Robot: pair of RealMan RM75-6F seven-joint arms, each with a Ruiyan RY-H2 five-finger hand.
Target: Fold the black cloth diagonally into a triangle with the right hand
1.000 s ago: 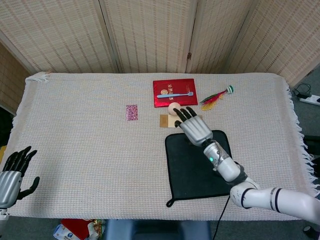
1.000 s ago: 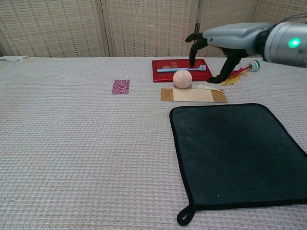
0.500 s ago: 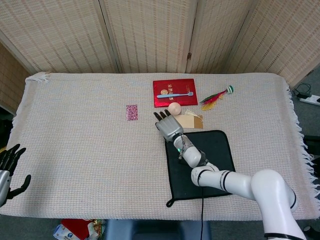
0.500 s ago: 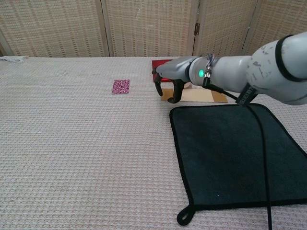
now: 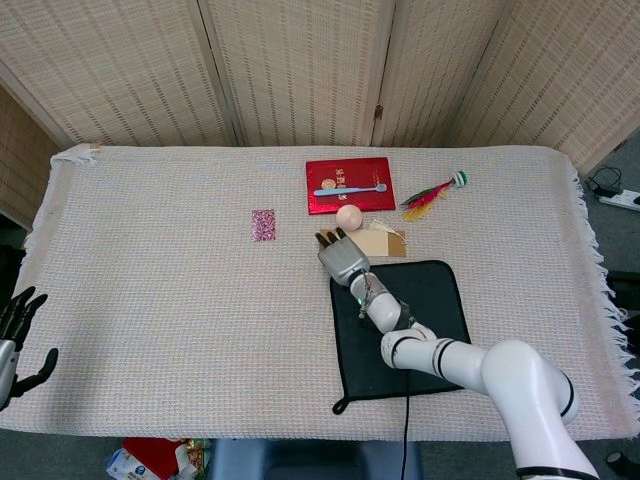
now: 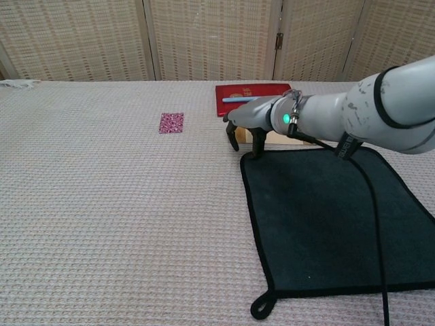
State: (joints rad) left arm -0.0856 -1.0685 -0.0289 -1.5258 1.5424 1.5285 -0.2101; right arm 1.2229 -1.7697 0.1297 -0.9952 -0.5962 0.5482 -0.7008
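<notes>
— Reaching step? Right hand (image 6: pixel 248 127) sits at the black cloth's (image 6: pixel 333 217) far-left corner, fingers (image 6: pixel 257 144) curled down, apart, holding nothing yet.
— Yep. Cloth lies flat on worktop (image 6: pixel 102 204). Next, I'd say: pinch that corner, lift, carry diag. to near-right corner.

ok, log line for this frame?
phase: reach | right hand: over far-left corner of flat black cloth, nothing held | left hand: idle at table edge | fold: not begun

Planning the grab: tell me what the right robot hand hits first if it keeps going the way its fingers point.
Its fingers point mostly forward and a little down, so the right robot hand would most likely meet the tan cardboard strip first; depth is unclear, and it could land on the woven tablecloth beside it.
</notes>
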